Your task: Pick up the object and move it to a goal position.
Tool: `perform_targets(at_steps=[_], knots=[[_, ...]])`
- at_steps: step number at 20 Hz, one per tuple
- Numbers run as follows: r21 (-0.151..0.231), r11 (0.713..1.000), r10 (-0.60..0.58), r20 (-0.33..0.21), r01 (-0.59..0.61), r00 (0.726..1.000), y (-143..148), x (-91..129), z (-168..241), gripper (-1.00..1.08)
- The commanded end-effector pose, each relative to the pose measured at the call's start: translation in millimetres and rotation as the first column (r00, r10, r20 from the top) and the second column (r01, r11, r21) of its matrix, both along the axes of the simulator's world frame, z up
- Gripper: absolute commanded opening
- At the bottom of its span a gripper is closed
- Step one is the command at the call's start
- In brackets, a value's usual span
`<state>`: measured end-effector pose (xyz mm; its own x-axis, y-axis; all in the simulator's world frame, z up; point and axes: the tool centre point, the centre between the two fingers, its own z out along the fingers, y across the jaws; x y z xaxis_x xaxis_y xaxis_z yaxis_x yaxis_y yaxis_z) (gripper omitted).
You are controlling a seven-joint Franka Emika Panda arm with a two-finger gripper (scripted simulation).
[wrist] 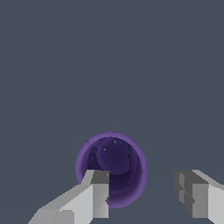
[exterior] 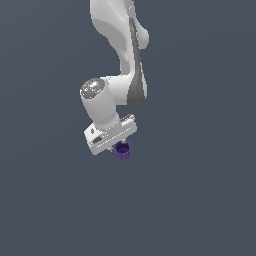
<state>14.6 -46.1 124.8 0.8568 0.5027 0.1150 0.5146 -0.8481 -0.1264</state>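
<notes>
Exterior view, left to right: white gripper [exterior: 121, 144] at the end of the white arm [exterior: 122, 55], pointed downward; purple cup [exterior: 123, 150] directly beneath the gripper body, partly hidden by it, on the plain dark grey floor [exterior: 200, 200]. Wrist view: one finger [wrist: 94, 192] overlaps the cup's [wrist: 116, 159] rim, hollow interior visible; the second finger [wrist: 194, 192] stands well apart from the cup. Jaws spread wide, nothing clamped between them.
</notes>
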Motion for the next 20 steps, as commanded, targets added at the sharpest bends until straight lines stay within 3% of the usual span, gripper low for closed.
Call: perform_targets(at_steps=[1,11,20], knots=[[0.018,0.999,0.046,0.012,-0.046,0.999,-1,0,-4,0.28],[0.077,0.973,0.212,0.081,-0.218,0.974,-5,3,-18,0.28],[0.102,0.942,0.305,0.138,-0.320,0.942,-8,4,-25,0.28]])
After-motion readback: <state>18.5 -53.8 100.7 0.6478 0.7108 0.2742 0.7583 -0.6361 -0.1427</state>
